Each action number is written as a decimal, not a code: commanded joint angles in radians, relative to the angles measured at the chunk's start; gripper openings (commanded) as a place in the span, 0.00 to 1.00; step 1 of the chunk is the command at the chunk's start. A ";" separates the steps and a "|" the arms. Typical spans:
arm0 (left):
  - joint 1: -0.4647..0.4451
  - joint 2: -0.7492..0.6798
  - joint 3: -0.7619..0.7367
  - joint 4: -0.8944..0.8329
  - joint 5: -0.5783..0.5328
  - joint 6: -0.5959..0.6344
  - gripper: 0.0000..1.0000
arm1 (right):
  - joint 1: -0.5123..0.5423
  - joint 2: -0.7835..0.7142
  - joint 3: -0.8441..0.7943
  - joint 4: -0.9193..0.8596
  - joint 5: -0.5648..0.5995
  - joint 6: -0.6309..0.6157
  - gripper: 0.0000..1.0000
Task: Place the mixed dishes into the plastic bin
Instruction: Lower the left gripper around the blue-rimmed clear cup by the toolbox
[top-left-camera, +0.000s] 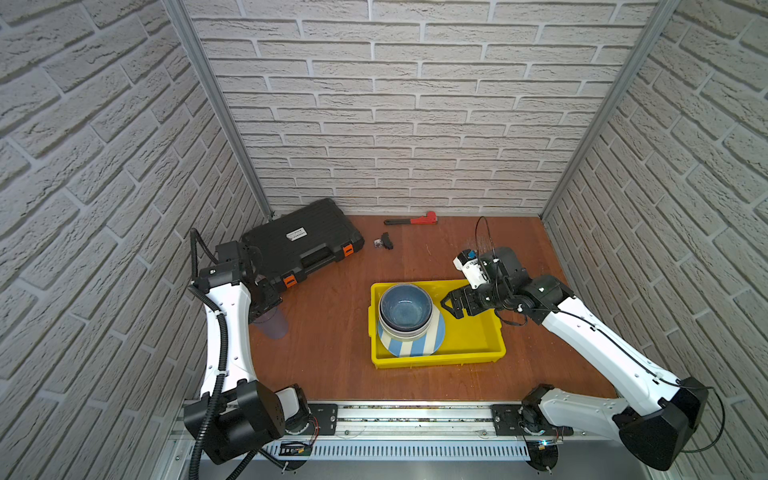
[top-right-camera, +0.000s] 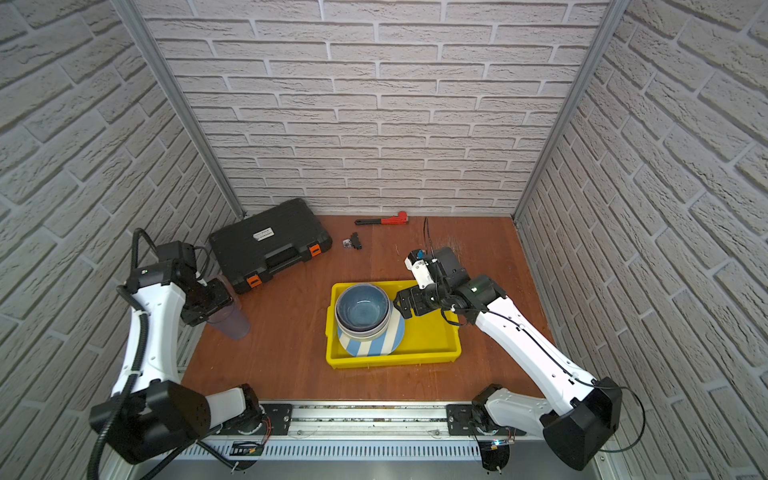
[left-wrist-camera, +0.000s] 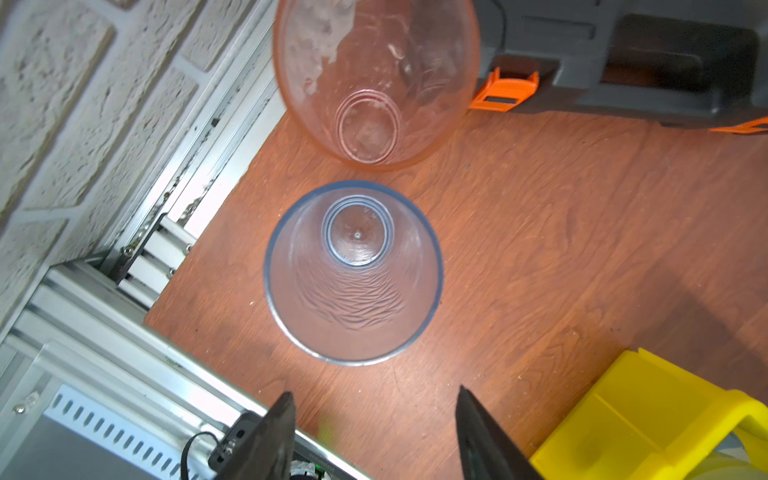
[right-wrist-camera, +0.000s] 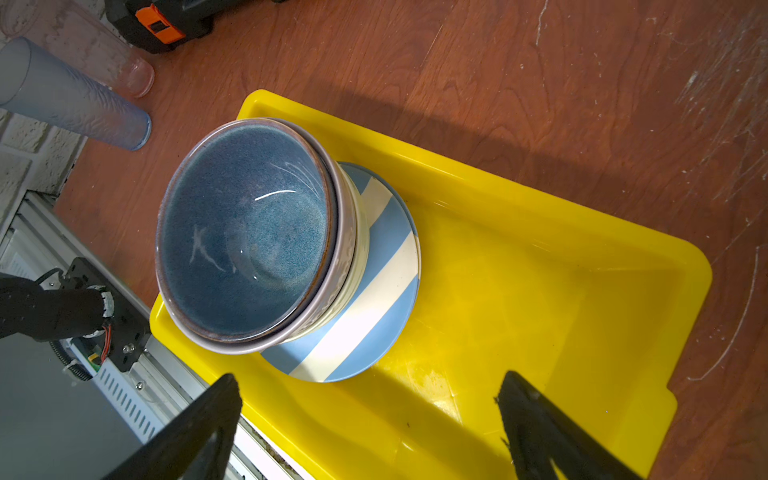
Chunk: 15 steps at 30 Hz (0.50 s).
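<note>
Holds left fingers (left-wrist-camera: 268, 440) parted, empty, above blue tumbler (left-wrist-camera: 353, 286). Holds right fingers (right-wrist-camera: 199, 432) wide, empty, over yellow bin (right-wrist-camera: 540, 266) with stacked bowls (right-wrist-camera: 245, 232).

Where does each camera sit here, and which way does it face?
Both top views: high over the front rail, looking down and back across the table; the left arm and right arm both show, yellow bin between them.
Left wrist: on the left arm, looking down past the open left gripper at the upright blue tumbler and pink tumbler.
Right wrist: on the right arm, looking down past the open right gripper at the bowl stack on the striped plate.
Shared: both wrist views show tumblers, bin, black case.
</note>
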 joint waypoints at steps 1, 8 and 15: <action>0.026 -0.011 -0.001 -0.044 -0.030 0.009 0.60 | -0.018 0.007 0.034 -0.003 -0.053 -0.040 0.97; 0.108 0.019 0.002 -0.029 -0.033 0.017 0.55 | -0.055 0.033 0.073 -0.013 -0.113 -0.058 0.97; 0.192 0.043 0.000 0.009 -0.047 0.020 0.53 | -0.073 0.083 0.134 -0.030 -0.157 -0.094 0.97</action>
